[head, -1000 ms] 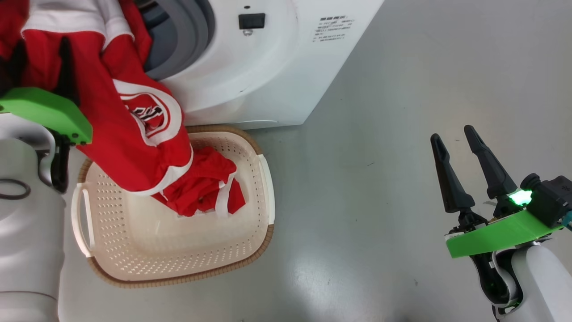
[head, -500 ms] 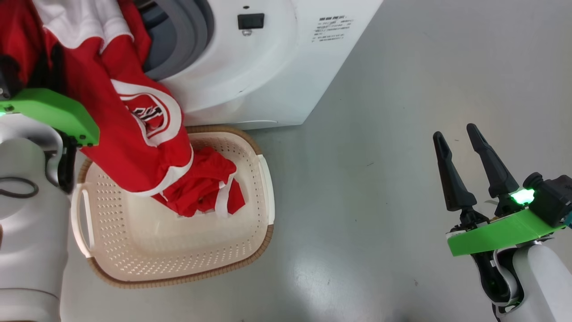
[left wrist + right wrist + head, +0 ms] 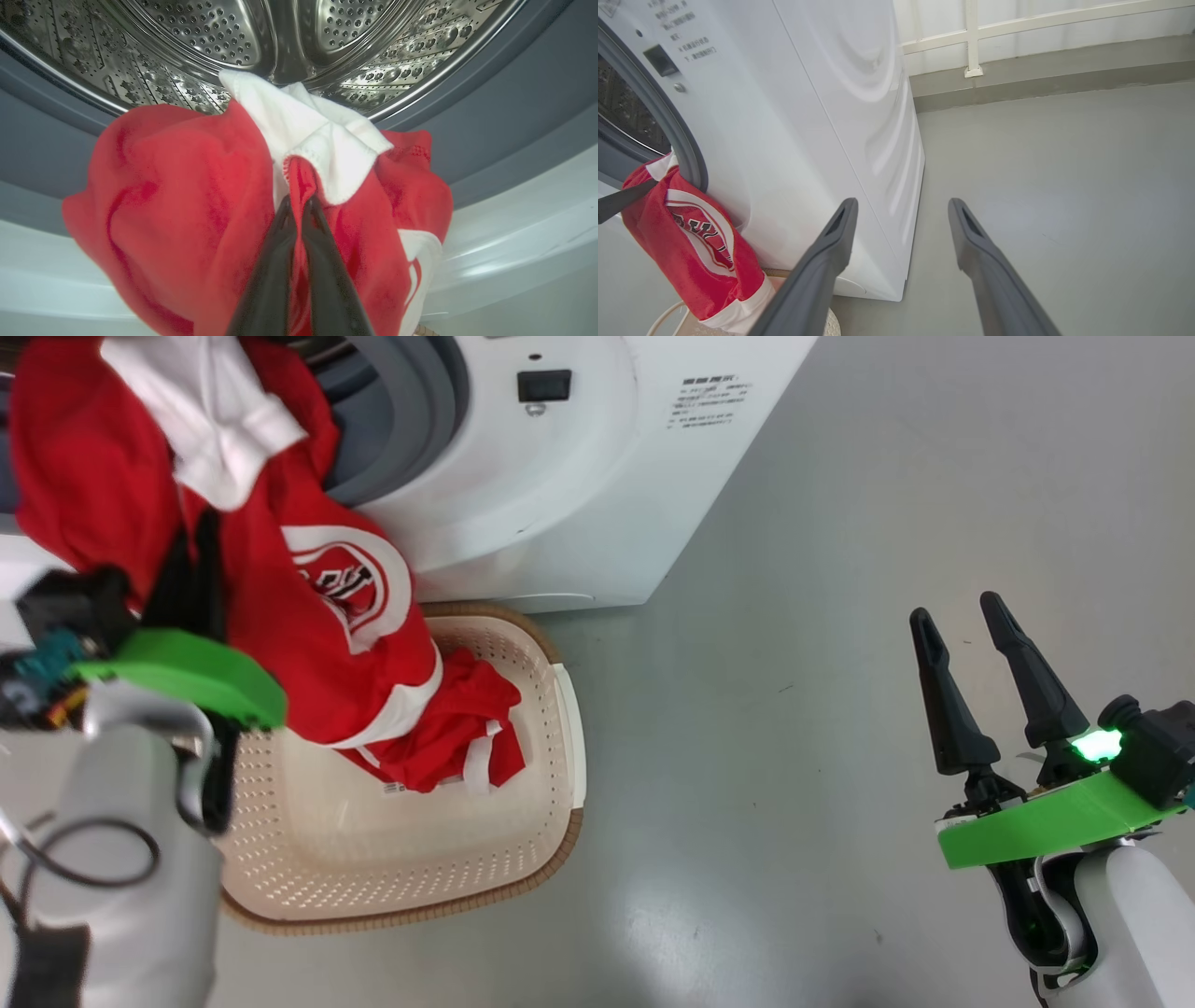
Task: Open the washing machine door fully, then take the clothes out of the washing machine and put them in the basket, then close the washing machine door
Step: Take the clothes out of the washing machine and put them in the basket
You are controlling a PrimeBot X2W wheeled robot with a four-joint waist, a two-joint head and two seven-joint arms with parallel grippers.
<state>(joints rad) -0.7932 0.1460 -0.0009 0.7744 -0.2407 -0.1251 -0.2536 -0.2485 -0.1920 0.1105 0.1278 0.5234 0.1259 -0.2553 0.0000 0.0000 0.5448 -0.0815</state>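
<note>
Left gripper (image 3: 299, 201): my fingers are pinched tight together on a fold of the red jersey (image 3: 177, 196), right where the red meets its white band (image 3: 327, 140). I judge that this catches a doubled edge instead of one slick layer. Right gripper (image 3: 954, 609): fingers spread apart, holding nothing, low over bare grey floor (image 3: 822, 569) and well apart from the work, probably parked there to stay out of my left arm's way. The jersey bunches around my left fingers and drapes out over the lower lip of the washing machine (image 3: 579, 476). Its lettered crest (image 3: 350, 583) faces up and its white-trimmed hem hangs down into the basket (image 3: 569, 821). The basket stands on the floor right against the foot of the machine, under the mouth, so whatever comes out drops in. A second red garment (image 3: 448, 733) lies crumpled inside it at the machine end; the jersey hem overlaps it, but I can't tell if they touch. Beyond the cloth is the grey rubber ring (image 3: 490, 116), then the steel drum (image 3: 210, 37), and the part I see holds no other cloth. The mouth is open, so I judge the door step done and unloading about half done. My next move should lift the jersey clear of the lip, carry it over the basket and let go. The trailing cloth could drag on the ring. Farthest off, in the right wrist view, is a pale wall rail (image 3: 973, 42).
</note>
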